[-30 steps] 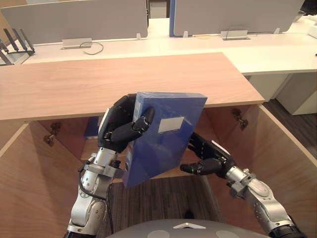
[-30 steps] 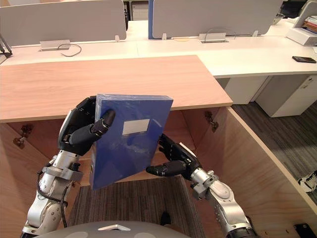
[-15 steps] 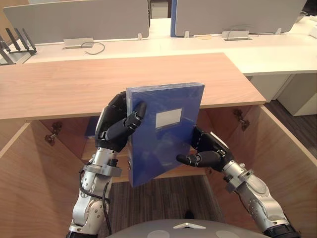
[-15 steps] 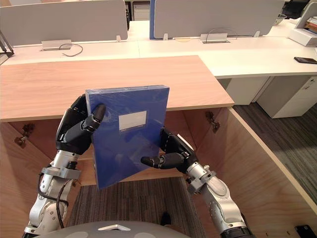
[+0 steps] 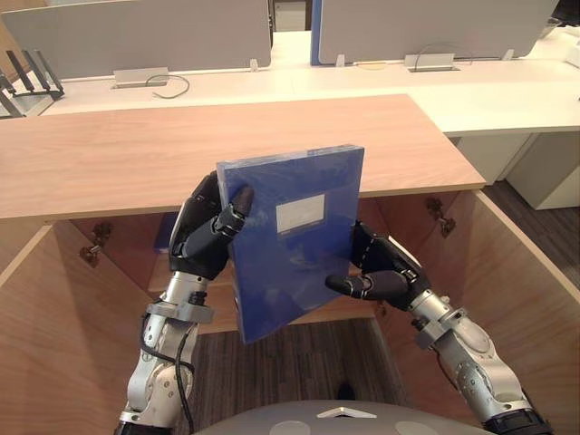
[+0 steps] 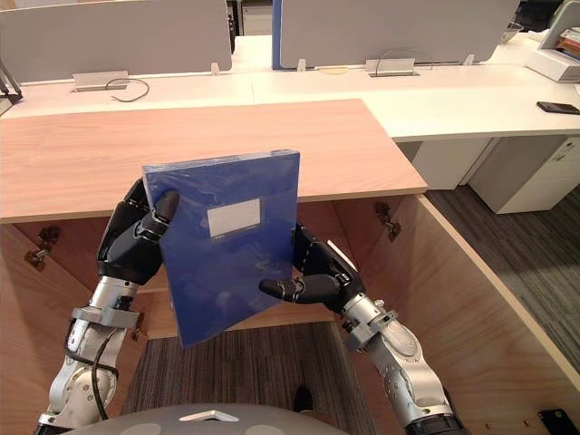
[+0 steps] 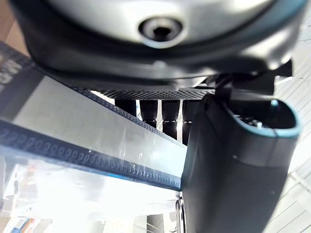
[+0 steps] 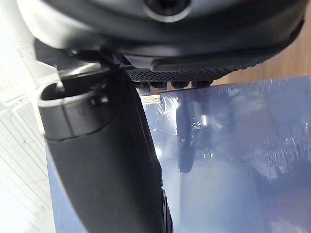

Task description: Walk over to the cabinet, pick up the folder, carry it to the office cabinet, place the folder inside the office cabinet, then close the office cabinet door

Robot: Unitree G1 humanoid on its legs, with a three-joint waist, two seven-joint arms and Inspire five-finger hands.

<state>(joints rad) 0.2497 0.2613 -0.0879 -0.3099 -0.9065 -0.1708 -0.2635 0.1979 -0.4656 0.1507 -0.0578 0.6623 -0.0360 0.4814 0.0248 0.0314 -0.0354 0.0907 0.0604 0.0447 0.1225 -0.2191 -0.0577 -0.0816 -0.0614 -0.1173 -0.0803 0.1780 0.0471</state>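
A blue folder (image 5: 290, 236) with a pale label stands nearly upright in the air, in front of the wooden office cabinet's (image 5: 136, 154) open front. My left hand (image 5: 204, 240) is shut on its left edge, thumb on the front face and fingers behind. My right hand (image 5: 385, 272) is open around the folder's lower right edge, its thumb across the front and its fingers behind. In the right wrist view the folder's glossy face (image 8: 233, 160) lies just past the thumb (image 8: 107, 160). The left wrist view shows the folder's spine (image 7: 73, 141) beside that hand's thumb (image 7: 233, 165).
Both cabinet doors stand open, one on the left (image 5: 54, 335) and one on the right (image 5: 517, 281). A blue item (image 5: 168, 234) shows inside at the back left. Behind are white desks (image 5: 507, 95) with grey dividers (image 5: 136, 36), a black rack (image 5: 27, 82) and a phone (image 6: 555, 108).
The folder has turned more upright and shifted slightly left. My right hand, apart from it a second ago, has come up against its right edge but is still open.
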